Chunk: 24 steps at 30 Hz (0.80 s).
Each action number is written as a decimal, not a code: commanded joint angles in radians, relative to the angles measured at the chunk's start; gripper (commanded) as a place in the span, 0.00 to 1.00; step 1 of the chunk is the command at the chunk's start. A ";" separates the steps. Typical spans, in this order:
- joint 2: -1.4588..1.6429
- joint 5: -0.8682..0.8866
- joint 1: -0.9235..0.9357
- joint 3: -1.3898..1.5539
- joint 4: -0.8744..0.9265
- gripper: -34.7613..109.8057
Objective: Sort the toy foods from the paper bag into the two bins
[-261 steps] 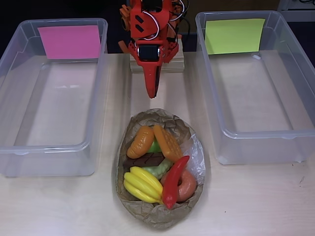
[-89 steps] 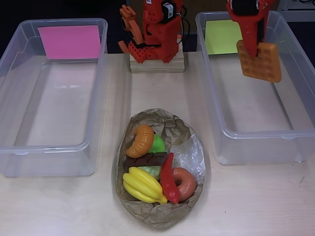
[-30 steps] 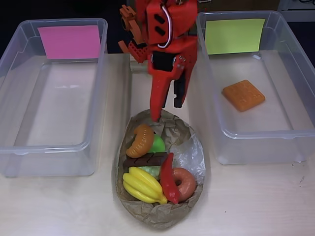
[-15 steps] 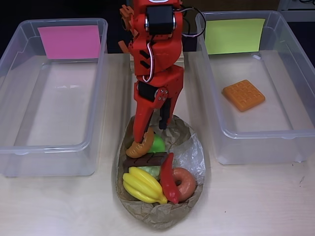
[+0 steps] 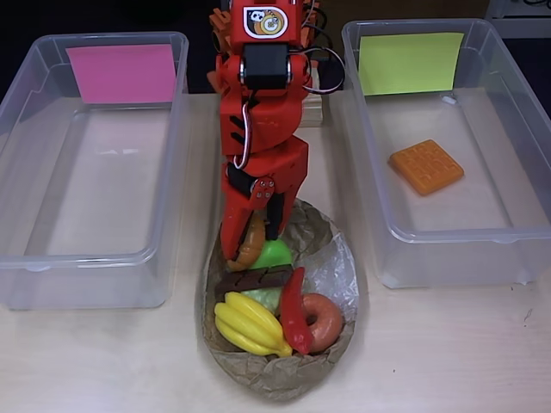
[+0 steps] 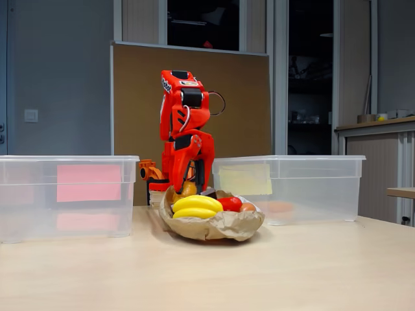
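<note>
My pincer [image 5: 252, 243] is down at the upper left of the paper bag [image 5: 323, 237], which sits at the lower centre of the overhead view on the table [image 5: 448, 344]. My two fingers stand on either side of the croissant [image 5: 250, 250], one at its left edge and one against its right, beside the green apple [image 5: 275, 254]; whether they press it tight or merely bracket it I cannot tell. Below the croissant lies the dark chocolate bar [image 5: 255, 280], then the yellow bananas [image 5: 248, 324] at the bag's lower left, the red chili [image 5: 294, 311] standing across the middle, and the brown donut [image 5: 322, 320] at the lower right. The orange waffle [image 5: 426, 166] lies flat in the bin with the yellow-green sheet [image 5: 516, 155] at the right of the frame. The bin with the pink sheet [image 5: 26, 103] stands at the left. In the fixed view my pincer [image 6: 189, 186] dips into the bag behind the bananas.
</note>
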 commanded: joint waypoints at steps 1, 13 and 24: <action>-0.006 0.021 0.006 -0.034 0.031 0.40; -0.003 0.006 0.005 -0.109 0.175 0.28; 0.058 -0.021 -0.124 -0.463 0.535 0.28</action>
